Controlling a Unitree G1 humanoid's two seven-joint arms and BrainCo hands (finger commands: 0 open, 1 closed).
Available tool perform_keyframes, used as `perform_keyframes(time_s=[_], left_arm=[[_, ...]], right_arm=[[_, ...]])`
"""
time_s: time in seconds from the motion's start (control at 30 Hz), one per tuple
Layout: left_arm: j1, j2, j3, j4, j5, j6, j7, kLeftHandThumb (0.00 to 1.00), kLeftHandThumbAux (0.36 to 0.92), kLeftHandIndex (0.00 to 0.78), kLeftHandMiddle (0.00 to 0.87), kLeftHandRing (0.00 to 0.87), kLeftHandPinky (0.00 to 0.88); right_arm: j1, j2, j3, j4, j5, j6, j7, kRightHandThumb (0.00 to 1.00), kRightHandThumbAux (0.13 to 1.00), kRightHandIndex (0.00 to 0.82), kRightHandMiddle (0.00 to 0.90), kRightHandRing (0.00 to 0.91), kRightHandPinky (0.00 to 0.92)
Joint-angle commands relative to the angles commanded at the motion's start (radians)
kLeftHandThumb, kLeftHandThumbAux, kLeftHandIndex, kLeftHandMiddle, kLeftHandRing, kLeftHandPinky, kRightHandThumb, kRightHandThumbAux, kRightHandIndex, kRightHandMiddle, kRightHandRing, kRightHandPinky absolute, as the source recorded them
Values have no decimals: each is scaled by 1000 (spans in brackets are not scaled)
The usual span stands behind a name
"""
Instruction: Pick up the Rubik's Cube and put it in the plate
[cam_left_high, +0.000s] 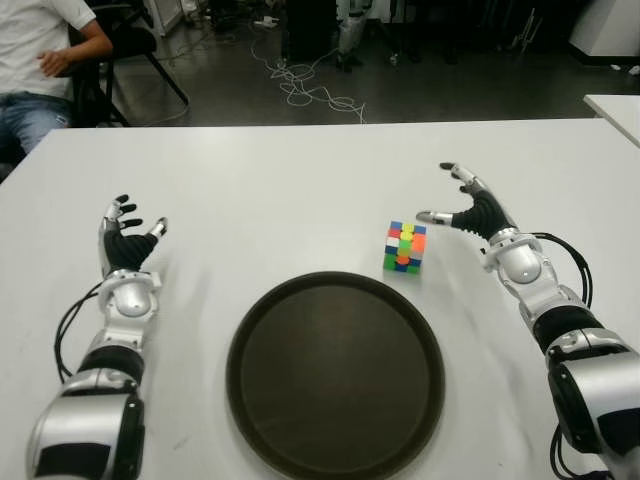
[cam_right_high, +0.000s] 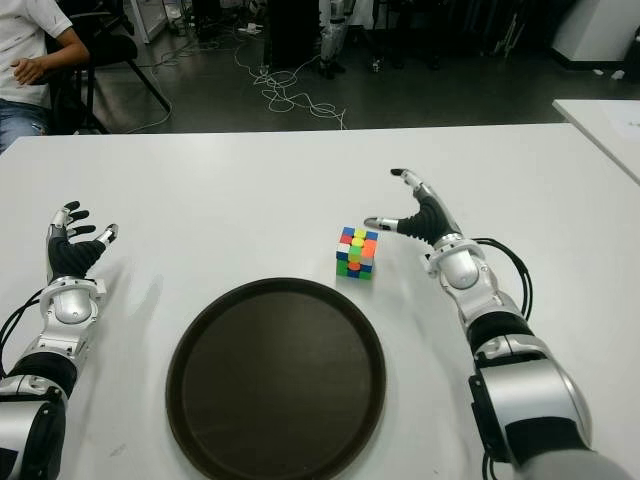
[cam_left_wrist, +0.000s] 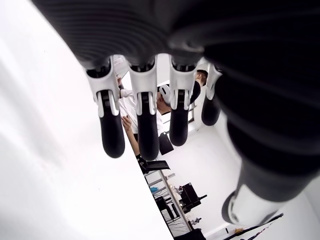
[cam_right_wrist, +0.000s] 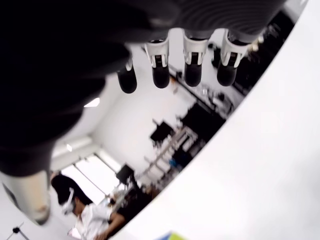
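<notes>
One white table (cam_left_high: 300, 180) fills most of the eye views, and everything that matters sits on it. Near its front edge lies the largest item, a round dark plate (cam_left_high: 250, 340) with a raised rim, and nothing is in it. Next in size are the robot's two arms, reaching in from the front corners. The right hand (cam_left_high: 470, 208) shows just to the right of the Rubik's Cube (cam_left_high: 404, 247), with its fingers (cam_left_high: 455, 173) spread wide and its thumb pointing toward the cube; a clear gap of table separates them, so it grips nothing. The right wrist view agrees: four fingertips hang straight and apart, with only a sliver of the cube's colours at the edge of the picture. The left hand (cam_left_high: 125, 237) shows well to the left of the plate, fingers extended and relaxed, holding nothing, and seems idle. The smallest item is the cube itself, standing upright on the table just beyond the plate's far right rim, close to it but not in it. In the far left corner a seated person (cam_left_high: 35, 60) is partly visible.

Judging by this, the task is barely begun: the approach looks close to done, while the grasp, the lift, the short carry over the rim and the release all remain.
</notes>
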Motion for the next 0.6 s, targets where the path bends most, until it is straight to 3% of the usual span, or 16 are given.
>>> perform_keyframes(time_s=[0.6], left_arm=[[0,-9,2,-7,-1,4,5,164,766,150,217,265,351]], right_arm=[[-5,-13,50,-68,-42,-25,42,0,544,27,10,0,1]])
